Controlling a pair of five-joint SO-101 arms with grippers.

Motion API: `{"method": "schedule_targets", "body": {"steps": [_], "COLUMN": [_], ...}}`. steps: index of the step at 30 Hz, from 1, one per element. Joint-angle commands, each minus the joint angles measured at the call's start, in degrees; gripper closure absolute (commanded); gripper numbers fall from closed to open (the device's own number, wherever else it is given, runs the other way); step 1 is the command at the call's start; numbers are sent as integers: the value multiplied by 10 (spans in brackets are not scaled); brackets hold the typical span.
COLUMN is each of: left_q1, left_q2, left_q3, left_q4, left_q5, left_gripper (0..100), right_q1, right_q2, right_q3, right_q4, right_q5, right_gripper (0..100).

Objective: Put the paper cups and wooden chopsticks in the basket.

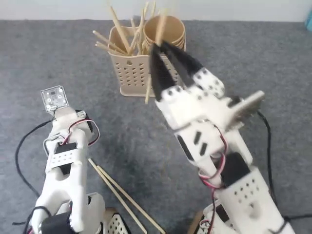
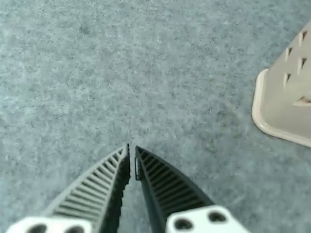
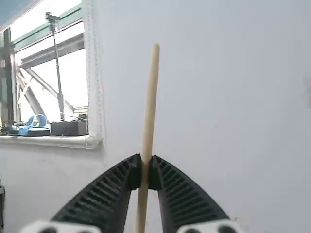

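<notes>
**Right gripper (image 1: 158,45) pinches a chopstick (image 3: 149,97) over the basket (image 1: 130,73)**

Lifted high toward the camera, the right arm's fingers are clamped narrowly on one upright chopstick. Its lower end shows below them, against the basket's near wall. The basket stands far on the grey mat (image 1: 122,131). It holds stacked cups (image 1: 165,30) in its right part and a splay of sticks (image 1: 119,36) in its left. Two more chopsticks (image 1: 122,195) lie side by side on the mat, near, between the arm bases. The left gripper (image 2: 132,147) hangs low over the mat, left of the basket, its fingers pressed together with nothing between them.
</notes>
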Motion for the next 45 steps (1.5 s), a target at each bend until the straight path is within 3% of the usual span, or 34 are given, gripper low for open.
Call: {"method": "schedule_targets", "body": {"steps": [1, 9, 14, 19, 24, 28, 33, 36, 40, 45], "left_q1": [-6, -5, -5, -5, -5, -5, -5, -5, -5, -6], "left_q2": [0, 1, 1, 1, 4, 6, 6, 6, 6, 6], "left_q3": [-25, -25, -25, -26, -29, -36, -36, -36, -36, -36], "left_q4": [-13, -13, -13, -17, -18, -15, -15, -15, -14, -12], "left_q5": [3, 3, 3, 3, 3, 3, 2, 2, 2, 2], "left_gripper": [988, 988, 988, 988, 988, 988, 988, 988, 988, 988], "right_q1": [-26, -32, -28, -14, 3, 14, 35, 45, 45, 19], "right_q2": [109, 451, 662, 814, 882, 884, 884, 883, 865, 839], "right_q3": [-153, -567, -788, -920, -948, -951, -994, -1043, -1162, -1296], "right_q4": [-18, -13, -12, -11, -3, 88, 213, 292, 456, 700], "right_q5": [86, 107, 160, 172, 172, 154, 66, 4, -62, -65], "right_gripper": [989, 989, 991, 989, 988, 984, 864, 868, 894, 893]}}
